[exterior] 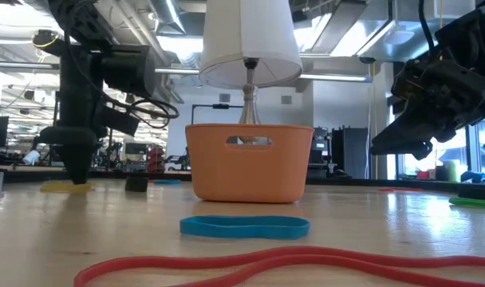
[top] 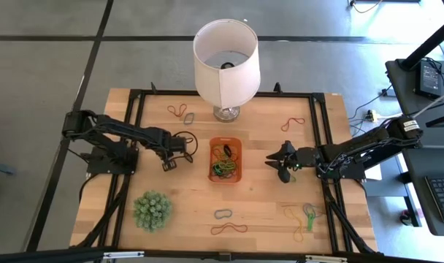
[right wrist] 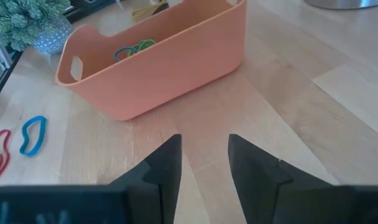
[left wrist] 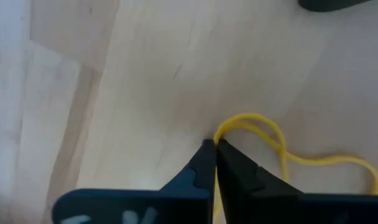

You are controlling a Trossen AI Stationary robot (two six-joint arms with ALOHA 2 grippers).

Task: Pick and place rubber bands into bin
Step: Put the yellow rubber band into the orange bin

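From above, the left claw [top: 171, 162] sits down on the surface [top: 266, 212] just beside the bin [top: 226, 160]; the right claw [top: 279, 162] waits on the bin's far side.

At surface level, the left claw's tip touches a yellow band [exterior: 65, 187].

Through the left wrist, the claw [left wrist: 214, 149] is pressed together, pinching only the yellow band's [left wrist: 263, 127] near edge; that thin bite could slip on lifting.

Through the right wrist, that claw [right wrist: 204, 152] is spread and empty.
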